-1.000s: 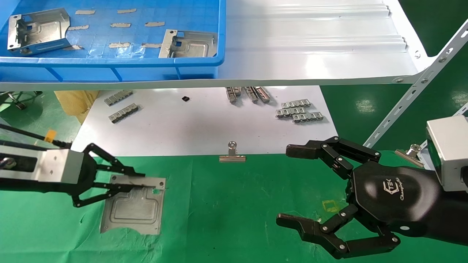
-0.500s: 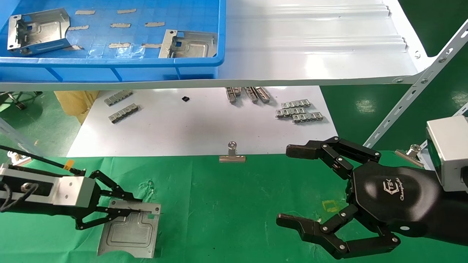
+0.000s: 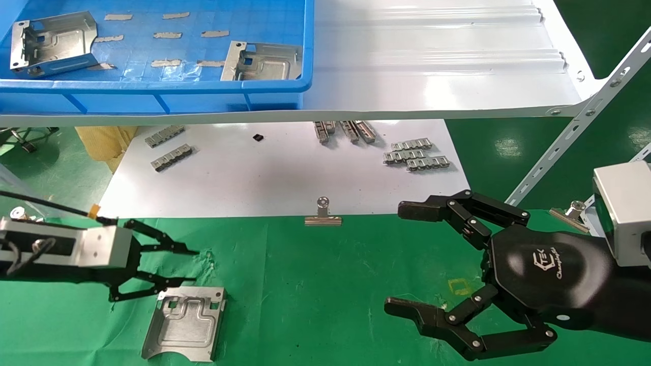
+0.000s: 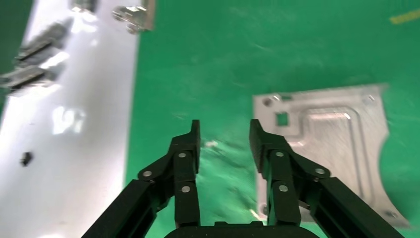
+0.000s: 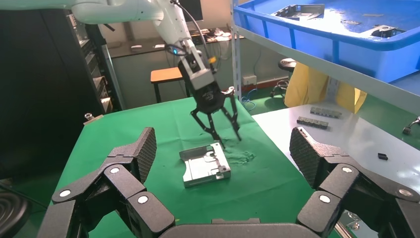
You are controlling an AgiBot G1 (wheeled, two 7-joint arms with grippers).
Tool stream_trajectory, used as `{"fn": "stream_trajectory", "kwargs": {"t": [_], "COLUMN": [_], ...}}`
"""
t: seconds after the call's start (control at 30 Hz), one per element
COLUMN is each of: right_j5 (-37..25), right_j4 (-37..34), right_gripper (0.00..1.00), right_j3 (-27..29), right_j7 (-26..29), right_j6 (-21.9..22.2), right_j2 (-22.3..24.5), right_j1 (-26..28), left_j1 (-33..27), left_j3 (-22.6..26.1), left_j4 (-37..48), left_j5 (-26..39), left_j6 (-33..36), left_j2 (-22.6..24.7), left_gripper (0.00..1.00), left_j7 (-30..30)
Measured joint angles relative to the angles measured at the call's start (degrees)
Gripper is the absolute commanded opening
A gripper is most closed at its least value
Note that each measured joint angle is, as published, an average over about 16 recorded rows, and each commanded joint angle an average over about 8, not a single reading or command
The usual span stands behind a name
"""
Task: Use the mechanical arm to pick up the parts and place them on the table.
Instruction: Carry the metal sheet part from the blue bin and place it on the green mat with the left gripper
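A silver stamped part (image 3: 185, 323) lies on the green cloth table (image 3: 315, 284) at the front left, flanges up. My left gripper (image 3: 190, 264) is open and empty just above and behind it, not touching it. The left wrist view shows the open fingers (image 4: 224, 134) over bare cloth with the part (image 4: 337, 139) beside them. The right wrist view shows the part (image 5: 205, 163) under the left gripper (image 5: 225, 134). Two more parts (image 3: 51, 43) (image 3: 262, 61) lie in the blue bin (image 3: 152, 86). My right gripper (image 3: 395, 258) hangs open and empty at the front right.
The blue bin stands on a glossy white ribbed shelf (image 3: 432, 61). Below it a white sheet (image 3: 279, 173) carries grey linked-clip strips (image 3: 414, 155). A binder clip (image 3: 323, 213) pins the sheet's front edge. A slanted perforated metal strut (image 3: 574, 132) stands at the right.
The left gripper carried the part down toward me, let go of it and opened. The part now lies free on the cloth. The right arm has not moved.
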Motion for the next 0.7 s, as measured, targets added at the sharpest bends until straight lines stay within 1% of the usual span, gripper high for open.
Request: {"fn": "stream_trajectory", "kwargs": {"t": [0.37,0.7], "right_j5": [0.01,0.01], "right_j4": [-0.01,-0.02], "right_gripper": [1.0,1.0], "right_j3": [0.01,0.01], "right_j7": [0.0,0.0], "right_j6": [0.01,0.02], "right_j2": [0.0,0.01], "right_j1": [-0.01,-0.02], "left_j1": [1.74,1.95], "left_j3": [-2.69,-2.84], "left_j4": [2.11,2.03], "left_j5": [-7.02,-7.36], "left_j6": [0.64,0.69], "left_j2": [-1.17,-1.27], "left_gripper": [1.0,1.0], "left_j7": [-4.68,-4.87]}}
